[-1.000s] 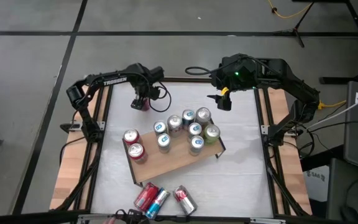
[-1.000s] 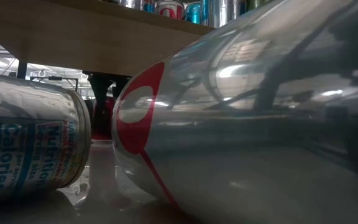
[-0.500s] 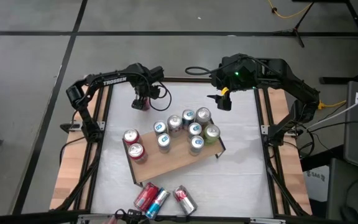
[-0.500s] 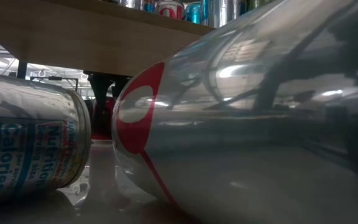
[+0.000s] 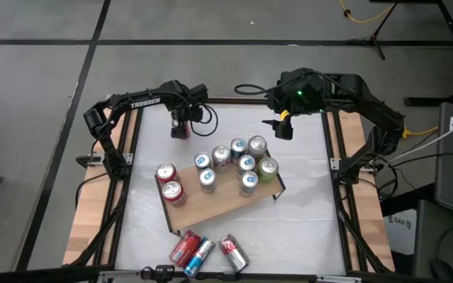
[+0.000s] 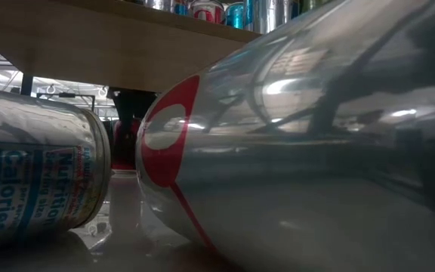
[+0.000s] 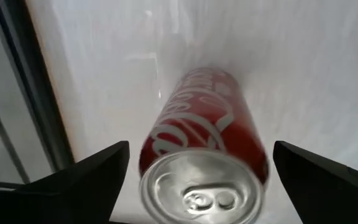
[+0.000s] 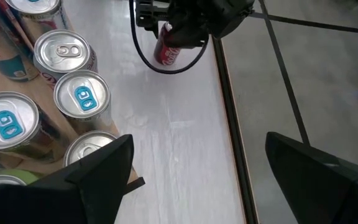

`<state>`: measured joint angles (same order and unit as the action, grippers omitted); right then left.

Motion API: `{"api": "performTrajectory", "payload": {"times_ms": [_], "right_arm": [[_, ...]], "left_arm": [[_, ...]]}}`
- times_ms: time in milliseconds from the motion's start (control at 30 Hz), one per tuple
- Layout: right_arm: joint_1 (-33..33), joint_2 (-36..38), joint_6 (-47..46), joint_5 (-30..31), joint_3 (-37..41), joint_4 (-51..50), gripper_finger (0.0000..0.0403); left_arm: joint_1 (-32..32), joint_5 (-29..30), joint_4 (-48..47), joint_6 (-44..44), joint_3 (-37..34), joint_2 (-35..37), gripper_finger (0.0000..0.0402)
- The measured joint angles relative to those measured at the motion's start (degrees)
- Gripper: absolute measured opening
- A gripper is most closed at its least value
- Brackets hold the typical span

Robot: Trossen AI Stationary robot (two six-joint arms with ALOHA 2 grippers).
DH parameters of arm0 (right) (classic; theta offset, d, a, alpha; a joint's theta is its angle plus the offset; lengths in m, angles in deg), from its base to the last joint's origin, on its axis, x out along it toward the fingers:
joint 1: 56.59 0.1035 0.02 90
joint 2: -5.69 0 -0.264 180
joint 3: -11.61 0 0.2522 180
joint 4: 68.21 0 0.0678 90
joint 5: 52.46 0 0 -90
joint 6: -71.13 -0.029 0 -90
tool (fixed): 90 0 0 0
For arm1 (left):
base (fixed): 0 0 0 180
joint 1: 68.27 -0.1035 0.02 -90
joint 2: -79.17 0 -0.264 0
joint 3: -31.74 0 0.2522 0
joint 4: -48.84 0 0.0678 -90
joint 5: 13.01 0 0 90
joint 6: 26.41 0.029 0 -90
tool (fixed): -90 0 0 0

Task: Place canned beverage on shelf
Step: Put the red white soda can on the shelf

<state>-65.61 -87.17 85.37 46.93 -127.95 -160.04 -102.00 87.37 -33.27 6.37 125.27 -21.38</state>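
Note:
A red canned beverage stands upright on its base on the white table near the far left; it also shows in the right wrist view. My left gripper points straight down over it and is open, one finger on each side of the can with a gap to both. The shelf, a wooden board on black legs, stands mid-table with several cans upright on it. My right gripper hangs open above the table beyond the shelf's far right corner, with nothing between its fingers.
Three cans lie on their sides near the table's front edge; two of them fill the low view under the shelf's board. The table's black rim runs close beside the red can. Bare board shows on the shelf's near half.
My left gripper has turned about its own downward-pointing line while staying over the red can. The can stands where it stood.

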Motion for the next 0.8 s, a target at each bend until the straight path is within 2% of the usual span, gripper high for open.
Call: {"api": "performTrajectory", "payload": {"times_ms": [200,533,800], "right_arm": [[0.01,0.0,0.0,-0.01,0.0,-0.01,0.0356],[0.01,0.0,0.0,0.0,0.0,-0.01,0.0356],[0.0,0.0,0.0,0.0,0.0,-0.03,0.0356]], "left_arm": [[0.07,-3.65,0.1,-7.88,0.02,0.02,0.0387],[-0.88,-3.89,0.08,-24.04,0.02,0.02,0.0387],[-0.85,-3.87,0.06,-28.47,0.02,0.02,0.0387]]}}
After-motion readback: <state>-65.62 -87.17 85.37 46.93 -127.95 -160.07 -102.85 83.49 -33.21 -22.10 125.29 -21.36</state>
